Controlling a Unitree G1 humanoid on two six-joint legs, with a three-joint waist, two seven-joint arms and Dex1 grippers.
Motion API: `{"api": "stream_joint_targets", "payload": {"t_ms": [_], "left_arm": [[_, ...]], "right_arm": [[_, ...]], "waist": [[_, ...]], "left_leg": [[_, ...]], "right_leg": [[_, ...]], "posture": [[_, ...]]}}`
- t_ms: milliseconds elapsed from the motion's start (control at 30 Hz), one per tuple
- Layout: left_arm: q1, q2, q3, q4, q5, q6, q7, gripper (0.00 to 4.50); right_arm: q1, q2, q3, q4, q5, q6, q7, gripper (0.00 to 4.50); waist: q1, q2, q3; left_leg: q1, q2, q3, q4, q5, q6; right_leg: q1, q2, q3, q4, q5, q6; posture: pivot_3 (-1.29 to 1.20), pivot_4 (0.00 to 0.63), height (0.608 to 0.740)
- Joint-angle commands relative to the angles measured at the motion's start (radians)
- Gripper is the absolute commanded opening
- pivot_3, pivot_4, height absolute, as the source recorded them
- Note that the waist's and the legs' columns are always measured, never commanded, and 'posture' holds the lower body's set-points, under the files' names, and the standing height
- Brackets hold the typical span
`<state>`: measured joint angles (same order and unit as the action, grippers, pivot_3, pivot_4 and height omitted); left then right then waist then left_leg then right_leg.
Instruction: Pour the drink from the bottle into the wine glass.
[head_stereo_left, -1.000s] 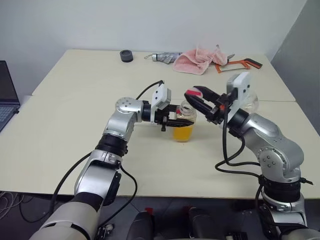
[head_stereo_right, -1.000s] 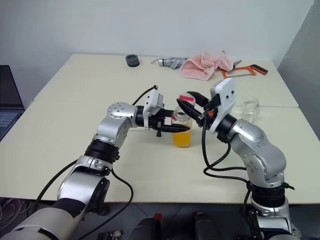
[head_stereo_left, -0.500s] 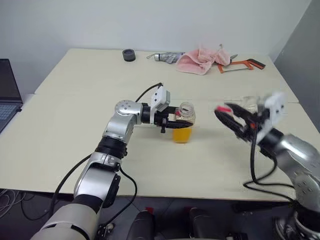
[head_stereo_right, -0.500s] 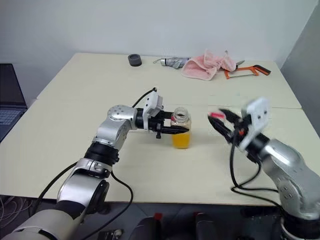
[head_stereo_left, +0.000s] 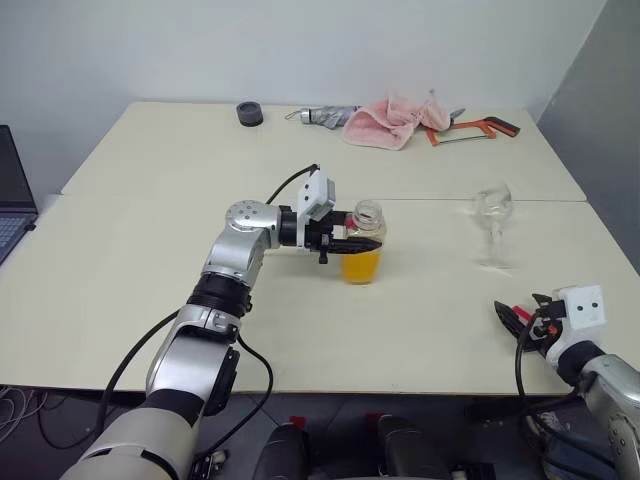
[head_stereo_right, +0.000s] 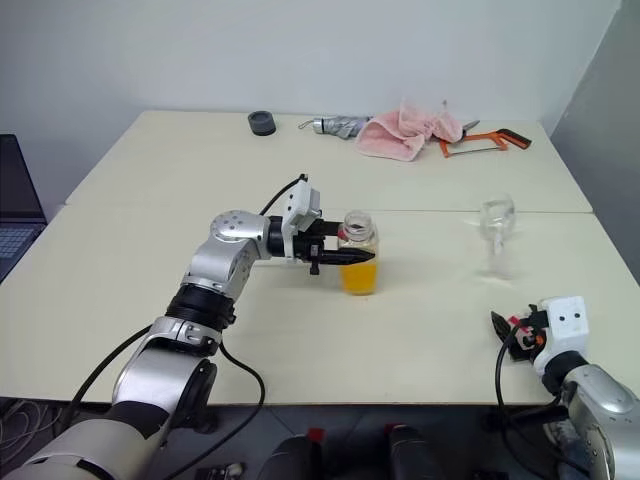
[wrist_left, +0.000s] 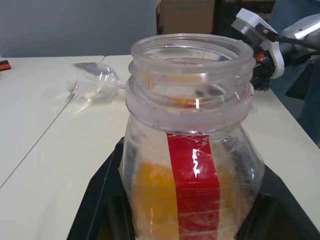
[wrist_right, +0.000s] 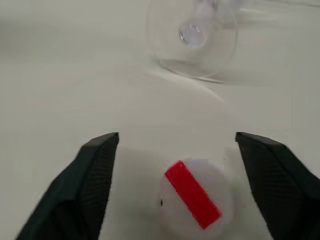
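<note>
The bottle (head_stereo_left: 362, 244) is clear plastic with squarish sides, a ridged threaded neck and a red vertical label stripe; its mouth is open and uncapped. The drink (head_stereo_left: 361, 266), a translucent orange liquid, fills roughly its lower half. It stands upright near the middle of the cream, matte surface (head_stereo_left: 150, 270), gripped from the side by the left tool (head_stereo_left: 352, 241), whose black fingers are closed narrowly around the bottle's body just below the neck.

The cap (wrist_right: 195, 194), round and whitish with a red stripe across its top, lies flat on the surface between the spread fingers of the right tool (head_stereo_left: 522, 322), which are wide apart and not touching it. That tool sits low near the front right edge of the surface.

The wine glass (head_stereo_left: 492, 222), clear with a rounded bowl, thin stem and flat round foot, lies on its side toward the right edge, well apart from the bottle and beyond the right tool.

Along the far edge lie a crumpled pink cloth (head_stereo_left: 392, 120), an orange-handled hacksaw (head_stereo_left: 474, 129) and a black ring (head_stereo_left: 250, 113).
</note>
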<state>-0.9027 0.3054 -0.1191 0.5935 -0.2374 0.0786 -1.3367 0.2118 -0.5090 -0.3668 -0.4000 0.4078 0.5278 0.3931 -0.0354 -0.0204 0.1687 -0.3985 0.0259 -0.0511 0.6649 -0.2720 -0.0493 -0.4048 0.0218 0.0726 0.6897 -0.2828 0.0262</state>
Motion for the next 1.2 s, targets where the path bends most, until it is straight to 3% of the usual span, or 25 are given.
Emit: {"api": "stream_joint_targets", "payload": {"t_ms": [33, 200, 367, 567, 733, 1100, 1200], "left_arm": [[-0.032, 0.013, 0.054, -0.012, -0.022, -0.007, 0.055, 1.84], [-0.041, 0.036, 0.103, 0.033, 0.012, -0.047, 0.203, 1.84], [-0.062, 0.084, 0.169, 0.096, 0.055, -0.049, 0.447, 1.84], [-0.091, 0.132, 0.255, 0.184, 0.097, -0.032, 0.758, 1.83], [-0.078, 0.152, 0.297, 0.228, 0.099, -0.008, 0.896, 1.83], [-0.060, 0.148, 0.335, 0.293, 0.089, -0.011, 0.996, 1.83], [-0.054, 0.143, 0.340, 0.304, 0.093, -0.043, 1.007, 2.78]], "right_arm": [[-0.020, -0.017, -0.063, -0.066, 0.078, -0.006, 0.047, 4.50], [-0.069, -0.098, 0.003, -0.222, 0.222, 0.106, 0.142, 4.50], [-0.306, -0.132, 0.217, -0.293, 0.275, 0.196, 0.171, 4.50], [-0.628, -0.053, 0.466, -0.129, 0.158, 0.196, 0.172, 4.50], [-0.804, 0.044, 0.570, 0.025, 0.061, 0.178, 0.159, 4.50], [-0.911, 0.164, 0.644, 0.144, -0.057, 0.150, 0.172, 4.50], [-0.913, 0.177, 0.645, 0.143, -0.071, 0.153, 0.179, 4.50]], "waist": [[0.001, 0.000, 0.000], [0.000, 0.000, 0.000], [-0.008, -0.001, 0.000], [0.001, -0.002, 0.001], [0.006, -0.002, 0.001], [0.005, -0.002, 0.000], [0.003, -0.002, 0.000]], "left_leg": [[0.000, 0.000, 0.000, 0.000, 0.000, 0.000], [0.000, 0.000, 0.000, 0.000, 0.000, 0.000], [0.000, 0.002, -0.001, 0.000, 0.000, 0.000], [-0.002, 0.001, -0.002, 0.001, 0.000, 0.000], [-0.002, 0.000, -0.002, 0.000, 0.000, 0.000], [-0.003, 0.000, -0.002, 0.001, 0.000, 0.000], [-0.002, 0.000, -0.002, 0.001, 0.000, -0.001]], "right_leg": [[0.000, 0.000, 0.000, 0.000, 0.000, -0.001], [0.000, 0.000, 0.000, 0.000, 0.000, -0.001], [0.000, 0.002, -0.001, 0.000, 0.000, -0.001], [-0.001, 0.000, -0.002, -0.001, 0.001, -0.001], [-0.002, -0.005, -0.003, -0.001, 0.001, -0.002], [-0.002, -0.008, -0.005, 0.000, 0.001, -0.002], [-0.002, -0.007, -0.005, 0.002, 0.001, -0.002]], "posture": [[0.00, 0.150, 0.740], [0.00, 0.150, 0.740], [0.00, 0.150, 0.740], [0.00, 0.150, 0.740], [0.00, 0.150, 0.740], [0.00, 0.150, 0.740], [0.00, 0.150, 0.740]]}}
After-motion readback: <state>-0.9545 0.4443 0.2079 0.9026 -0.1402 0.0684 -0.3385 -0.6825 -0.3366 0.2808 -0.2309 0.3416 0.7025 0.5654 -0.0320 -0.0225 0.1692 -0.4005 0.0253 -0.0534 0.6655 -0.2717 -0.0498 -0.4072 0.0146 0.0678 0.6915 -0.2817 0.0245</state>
